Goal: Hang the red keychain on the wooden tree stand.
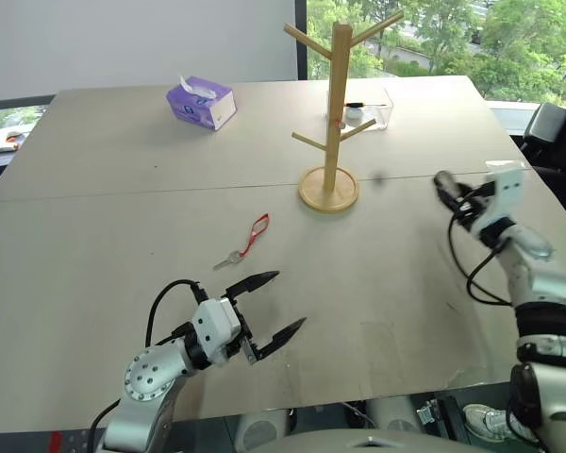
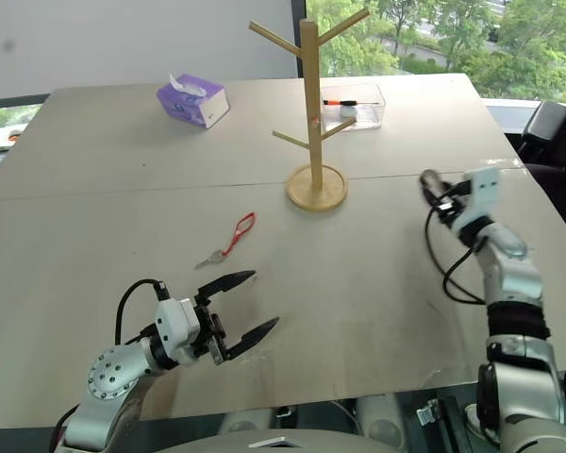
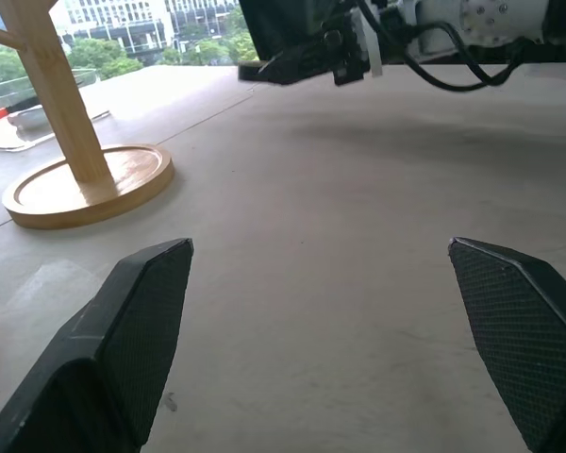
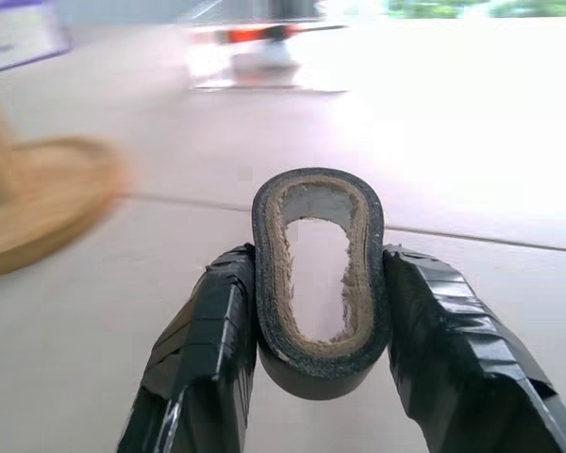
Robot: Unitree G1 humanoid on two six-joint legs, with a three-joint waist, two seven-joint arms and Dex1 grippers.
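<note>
Red keychain (image 1: 254, 235): lies flat on the table, untouched, between the near edge and the stand's base, just beyond the left gripper; strap end points toward the stand, small silver key toward the near edge.
Left gripper (image 1: 273, 305): low over the table close to its near edge, fingers spread wide, nothing between them.
Right gripper (image 4: 318, 311): lifted above the table toward its right edge, fingers closed on a black ring, squeezed oval, hollow through the middle; not the task's thing.
How it will handle: my guess is very light, the strap limp and floppy, the key hard and a bit slippery; the loop should droop open once lifted.
Where to take hold: I'd pinch the strap near the key, so the free loop hangs clear for a peg.
Table (image 1: 94, 236): pale, a seam running across its middle.
Wooden tree stand (image 1: 338, 113): upright on the seam, round base flat, pegs bare.
Far side: purple tissue box (image 1: 201, 102) toward the far left corner; clear tray (image 1: 370, 114) behind the stand.
</note>
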